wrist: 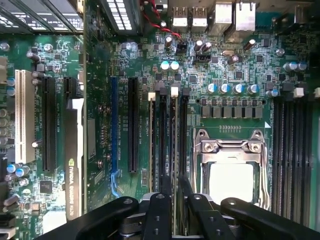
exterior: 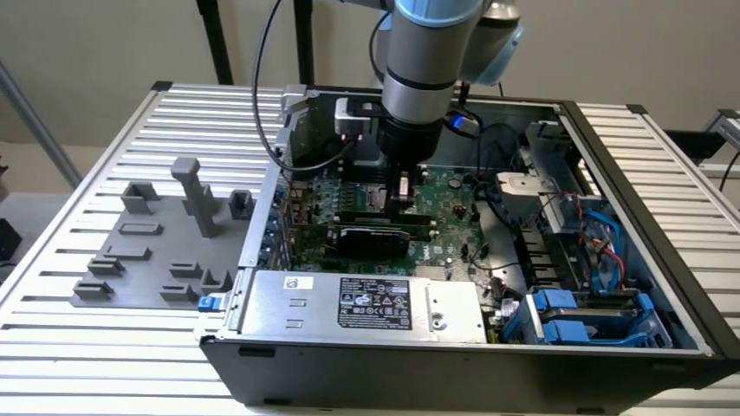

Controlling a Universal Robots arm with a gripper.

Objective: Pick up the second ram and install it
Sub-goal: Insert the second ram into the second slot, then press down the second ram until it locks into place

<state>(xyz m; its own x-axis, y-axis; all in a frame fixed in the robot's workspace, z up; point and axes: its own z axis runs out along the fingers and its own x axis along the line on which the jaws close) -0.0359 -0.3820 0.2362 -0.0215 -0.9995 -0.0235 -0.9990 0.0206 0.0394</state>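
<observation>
The second ram [wrist: 174, 130] is a thin green stick standing on edge in a slot of the motherboard [wrist: 100, 75], with a white latch at its far end. My gripper [wrist: 174, 186] straddles its near end, jaws a little apart on either side of it, so it is open. In the exterior view the gripper [exterior: 401, 201] reaches straight down into the open computer case [exterior: 647, 199], just above the motherboard [exterior: 445, 221]. Another thin stick [wrist: 152, 140] sits two slots over.
A black graphics card [exterior: 370, 236] lies right beside the gripper, seen close up as the NVIDIA card [wrist: 74, 160]. The CPU socket [wrist: 231, 165] is on the stick's other side. A power supply [exterior: 370, 303] fills the case front. A grey fixture tray [exterior: 162, 251] lies at the exterior view's left.
</observation>
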